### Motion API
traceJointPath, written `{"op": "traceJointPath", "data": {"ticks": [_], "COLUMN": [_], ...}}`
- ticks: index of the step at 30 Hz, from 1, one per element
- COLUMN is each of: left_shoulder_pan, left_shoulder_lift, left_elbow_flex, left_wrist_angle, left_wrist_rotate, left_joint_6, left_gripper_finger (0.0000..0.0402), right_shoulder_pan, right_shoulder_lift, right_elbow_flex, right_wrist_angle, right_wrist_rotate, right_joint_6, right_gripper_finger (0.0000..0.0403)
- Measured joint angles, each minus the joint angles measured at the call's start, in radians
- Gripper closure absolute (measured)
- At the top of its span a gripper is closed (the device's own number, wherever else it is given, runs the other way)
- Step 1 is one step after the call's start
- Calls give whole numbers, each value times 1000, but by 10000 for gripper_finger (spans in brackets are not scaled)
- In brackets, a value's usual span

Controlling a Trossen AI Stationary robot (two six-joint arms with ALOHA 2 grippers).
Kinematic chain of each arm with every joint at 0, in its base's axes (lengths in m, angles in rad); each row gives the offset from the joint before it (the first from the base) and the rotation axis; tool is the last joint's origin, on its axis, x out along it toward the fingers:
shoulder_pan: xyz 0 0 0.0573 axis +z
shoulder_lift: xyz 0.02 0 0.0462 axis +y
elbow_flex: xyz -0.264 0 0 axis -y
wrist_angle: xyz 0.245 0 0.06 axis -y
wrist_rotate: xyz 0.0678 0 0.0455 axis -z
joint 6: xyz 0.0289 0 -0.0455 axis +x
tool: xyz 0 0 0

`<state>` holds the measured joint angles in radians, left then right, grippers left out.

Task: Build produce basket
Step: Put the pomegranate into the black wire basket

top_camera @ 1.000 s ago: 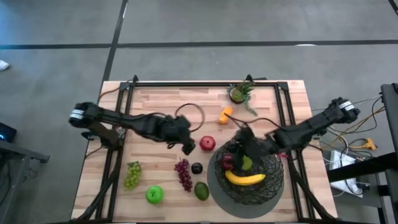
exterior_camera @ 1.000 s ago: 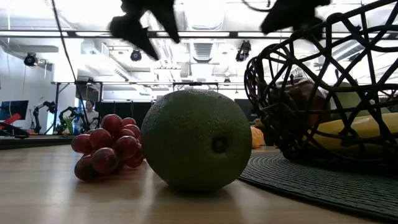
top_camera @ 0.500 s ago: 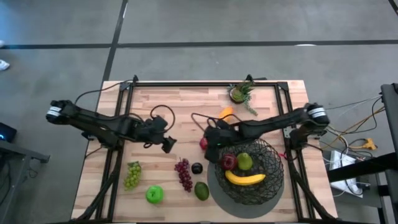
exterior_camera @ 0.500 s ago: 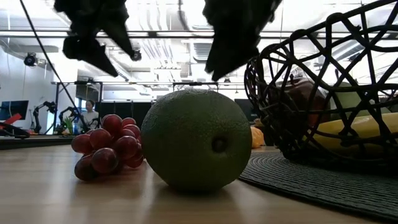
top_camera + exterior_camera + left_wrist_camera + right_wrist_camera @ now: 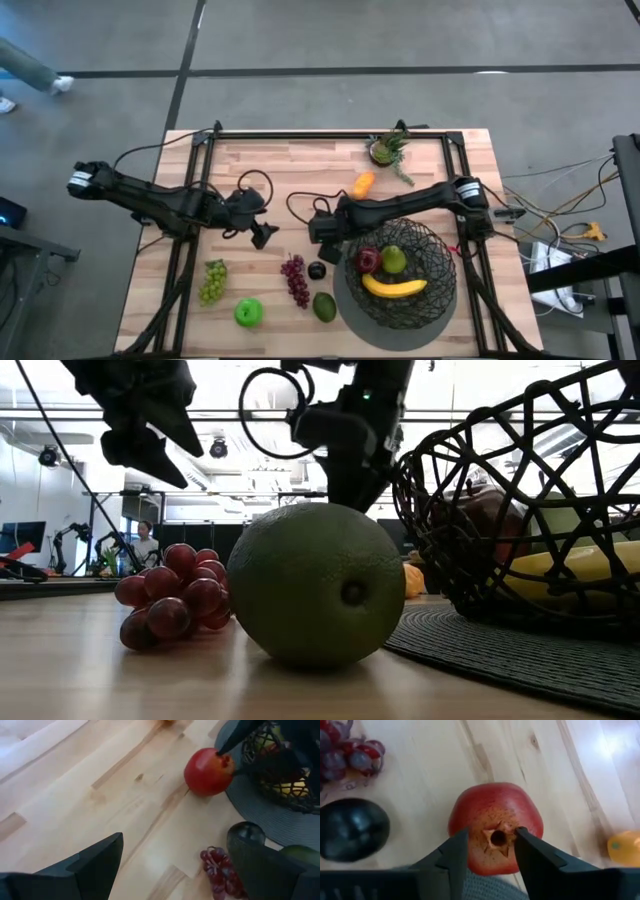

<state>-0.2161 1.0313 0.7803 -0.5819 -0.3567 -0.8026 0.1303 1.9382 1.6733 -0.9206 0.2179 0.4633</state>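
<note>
A red pomegranate (image 5: 492,802) with a small crown on top lies on the table just left of the basket (image 5: 420,300). My right gripper (image 5: 491,834) is open and hangs right over it, one fingertip on each side of the crown. In the high view the right gripper (image 5: 322,235) hides the pomegranate. My left gripper (image 5: 262,235) is open and waits over bare wood to the left. The dark wire basket holds a banana (image 5: 393,288), a red apple (image 5: 368,262) and a green pear (image 5: 394,259). Purple grapes (image 5: 295,279), a plum (image 5: 317,270) and an avocado (image 5: 324,306) lie near the basket. My right gripper comes at the red pomegranate's top from above, pointing down. Its fingertips (image 5: 459,845) flank the crown (image 5: 497,837). I cannot tell whether they touch the skin. The pomegranate rests on the table.
A grey round mat (image 5: 345,295) lies under the basket. Green grapes (image 5: 212,281) and a green apple (image 5: 248,313) sit near the table's near left corner. An orange piece (image 5: 363,183) and a potted plant (image 5: 387,149) stand toward the far edge. The avocado (image 5: 315,585) fills the low view.
My right gripper has swung from over the basket toward the table's left and come down over the red pomegranate. My left gripper has drawn back from beside that pomegranate toward the table's left edge.
</note>
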Motion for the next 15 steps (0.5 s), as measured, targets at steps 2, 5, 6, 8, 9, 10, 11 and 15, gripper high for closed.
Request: {"op": "traceJointPath", "data": {"ticks": [2,5,6,8,9,10,11,15], "left_shoulder_pan": [0,0,0,0,0,0,0,2], "left_shoulder_lift": [4,11,12,16,17,18,17,17], "left_elbow_flex": [2,2,2,3,3,3,1,1], "left_wrist_angle": [6,47,63,86,84,87,103,110], "left_wrist_rotate": [0,4,6,8,8,8,7,4], "left_joint_6": [14,25,26,38,50,59,67,76], "left_gripper_finger": [63,63,63,63,63,63,63,63], "right_shoulder_pan": [-2,-4,-4,-4,-4,-4,-4,-4], "right_shoulder_lift": [9,12,12,10,8,7,2,-40], "right_elbow_flex": [17,24,23,22,22,22,23,23], "right_wrist_angle": [-3,-15,-13,-15,-16,-19,-20,-23], "right_wrist_rotate": [3,2,2,2,1,0,3,11], "right_joint_6": [-1,0,0,-1,-2,-4,-9,0], "right_gripper_finger": [273,306,320,348,362,374,382,387]}}
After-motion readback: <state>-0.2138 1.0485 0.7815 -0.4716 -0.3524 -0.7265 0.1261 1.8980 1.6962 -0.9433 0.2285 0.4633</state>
